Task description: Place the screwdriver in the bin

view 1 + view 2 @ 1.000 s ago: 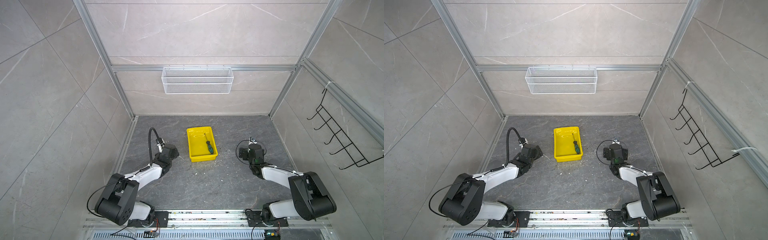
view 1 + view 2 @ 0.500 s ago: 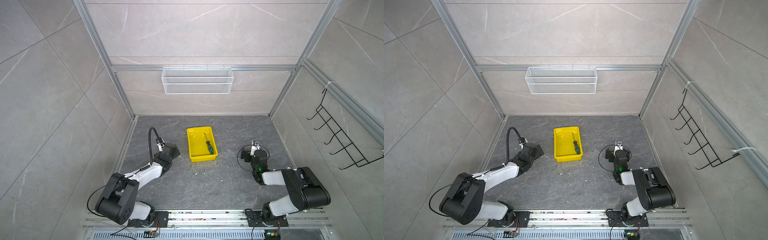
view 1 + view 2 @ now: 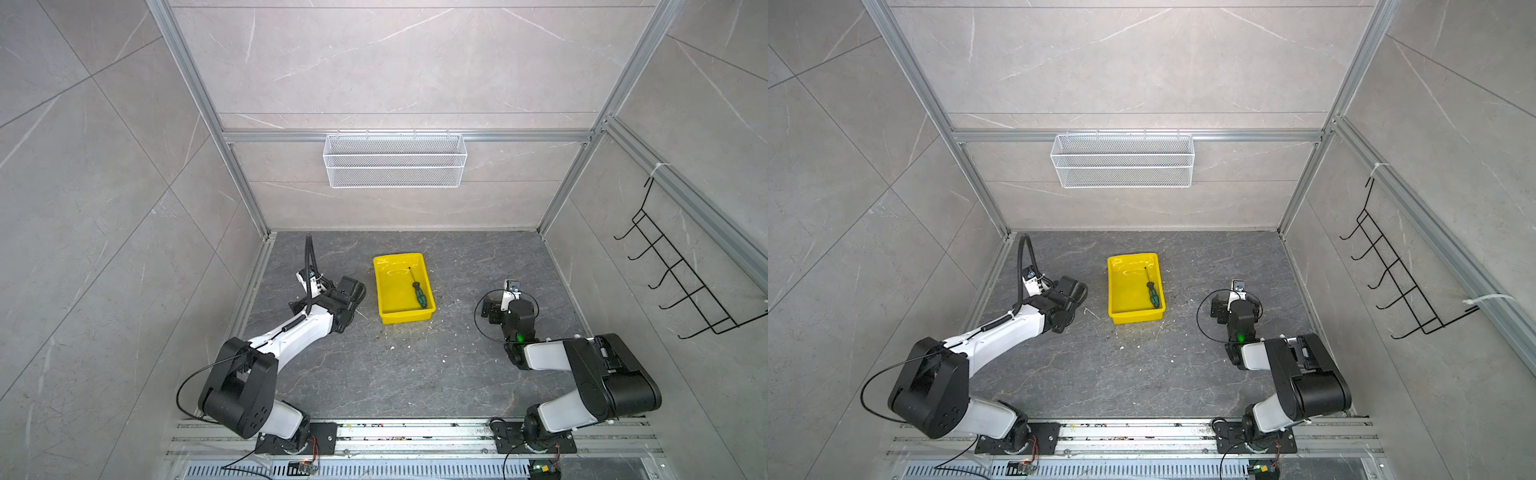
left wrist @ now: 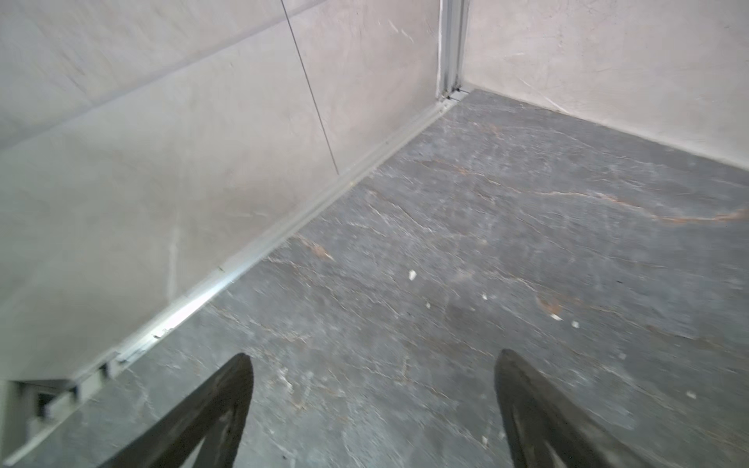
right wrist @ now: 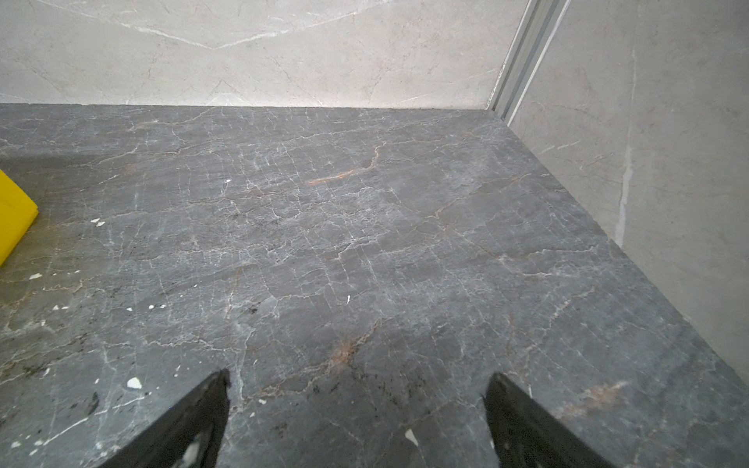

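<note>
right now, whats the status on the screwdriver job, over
Left gripper open, empty; right gripper open, empty. Screwdriver lies flat inside the bin, neither gripper touching it. Nothing in the way.

no readable text, labels, brands or numbers anywhere

Bench (image 3: 415, 374): dark grey stone-look slab with pale veining and a few rusty streaks. The only sizeable item sitting directly on it is the yellow bin (image 3: 405, 319), flat on its base, roughly mid-width and in the rear half, clear of every edge. Small white flecks (image 3: 392, 337) are scattered over the surface, densest just in front of the bin. The wrist views show more of them.
</note>
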You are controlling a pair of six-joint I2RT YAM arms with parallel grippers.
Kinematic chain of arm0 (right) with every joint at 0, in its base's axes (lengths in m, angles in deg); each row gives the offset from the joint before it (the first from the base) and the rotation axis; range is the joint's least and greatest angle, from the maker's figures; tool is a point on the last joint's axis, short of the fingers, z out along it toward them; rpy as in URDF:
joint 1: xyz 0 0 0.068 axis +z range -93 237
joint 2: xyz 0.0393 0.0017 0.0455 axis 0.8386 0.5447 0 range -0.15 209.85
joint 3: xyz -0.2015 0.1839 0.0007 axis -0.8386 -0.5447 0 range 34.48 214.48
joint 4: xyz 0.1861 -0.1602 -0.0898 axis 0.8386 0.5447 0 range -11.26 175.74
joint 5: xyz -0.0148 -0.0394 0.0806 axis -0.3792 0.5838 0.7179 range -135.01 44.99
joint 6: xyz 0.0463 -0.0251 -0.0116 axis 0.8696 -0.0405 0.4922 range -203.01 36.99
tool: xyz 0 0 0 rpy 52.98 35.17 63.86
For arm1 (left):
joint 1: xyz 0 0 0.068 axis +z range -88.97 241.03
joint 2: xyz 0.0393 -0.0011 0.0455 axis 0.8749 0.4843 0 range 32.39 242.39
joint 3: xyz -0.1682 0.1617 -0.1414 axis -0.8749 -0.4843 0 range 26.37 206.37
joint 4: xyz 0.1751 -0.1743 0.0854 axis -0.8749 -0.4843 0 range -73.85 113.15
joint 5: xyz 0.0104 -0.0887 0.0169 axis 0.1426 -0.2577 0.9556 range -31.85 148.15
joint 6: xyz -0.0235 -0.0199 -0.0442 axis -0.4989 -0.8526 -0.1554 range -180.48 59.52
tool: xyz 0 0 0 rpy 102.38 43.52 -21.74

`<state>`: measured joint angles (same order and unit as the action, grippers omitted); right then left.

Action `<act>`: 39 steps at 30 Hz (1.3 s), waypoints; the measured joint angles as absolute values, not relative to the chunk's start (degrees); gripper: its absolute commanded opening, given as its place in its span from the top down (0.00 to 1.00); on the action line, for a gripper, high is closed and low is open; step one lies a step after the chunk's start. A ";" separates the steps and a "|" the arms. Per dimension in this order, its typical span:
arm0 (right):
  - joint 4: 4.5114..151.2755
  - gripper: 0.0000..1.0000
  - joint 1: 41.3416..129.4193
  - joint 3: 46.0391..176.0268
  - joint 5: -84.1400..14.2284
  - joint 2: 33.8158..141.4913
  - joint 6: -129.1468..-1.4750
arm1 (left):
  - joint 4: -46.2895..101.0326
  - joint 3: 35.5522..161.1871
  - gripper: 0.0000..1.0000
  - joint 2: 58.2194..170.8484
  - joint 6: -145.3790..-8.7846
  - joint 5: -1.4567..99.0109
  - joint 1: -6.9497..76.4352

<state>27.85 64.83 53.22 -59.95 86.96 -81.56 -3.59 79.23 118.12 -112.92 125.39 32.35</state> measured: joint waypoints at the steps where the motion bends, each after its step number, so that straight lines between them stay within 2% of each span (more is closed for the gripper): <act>1: 27.85 0.01 64.83 53.22 -59.95 86.96 -81.56 | -5.43 80.28 0.01 119.46 -113.51 127.18 32.04; 6: 27.85 0.01 64.86 53.22 -59.95 86.96 -81.56 | -16.46 82.49 0.01 121.93 -122.45 133.98 31.21; 10: 27.85 0.01 64.86 53.22 -59.95 86.96 -81.56 | -19.15 82.40 0.01 121.25 -122.58 136.69 31.12; 12: 27.85 0.01 64.83 53.22 -59.95 86.96 -81.56 | -11.96 80.45 0.01 119.26 -113.99 134.72 31.32; 15: 27.85 0.01 64.83 53.22 -59.95 86.96 -81.56 | 5.79 71.34 0.00 112.38 -99.68 125.09 31.84; 18: 27.85 0.01 64.83 53.22 -59.95 86.96 -81.56 | 14.68 65.15 0.01 107.20 -89.47 117.33 32.21; 21: 27.85 0.01 64.83 53.22 -59.95 86.96 -81.56 | 22.07 64.83 0.06 106.78 -80.42 110.86 32.48; 22: 27.85 0.01 64.83 53.22 -59.95 86.96 -81.56 | 23.75 64.80 0.00 106.78 -78.21 109.41 32.50; 27: 27.85 0.01 64.86 53.22 -59.95 86.96 -81.56 | 42.07 57.83 0.00 105.10 -64.05 103.32 33.70; 32: 27.85 0.01 64.83 53.22 -59.95 86.96 -81.56 | 55.97 49.64 0.00 106.89 -54.65 97.63 38.73; 36: 27.83 0.01 64.83 53.22 -59.95 86.96 -81.56 | 60.76 49.24 0.00 110.93 -47.90 95.51 40.04; 39: 27.83 0.01 64.83 53.24 -59.95 86.96 -81.56 | 63.62 47.67 0.01 111.61 -47.85 91.36 42.25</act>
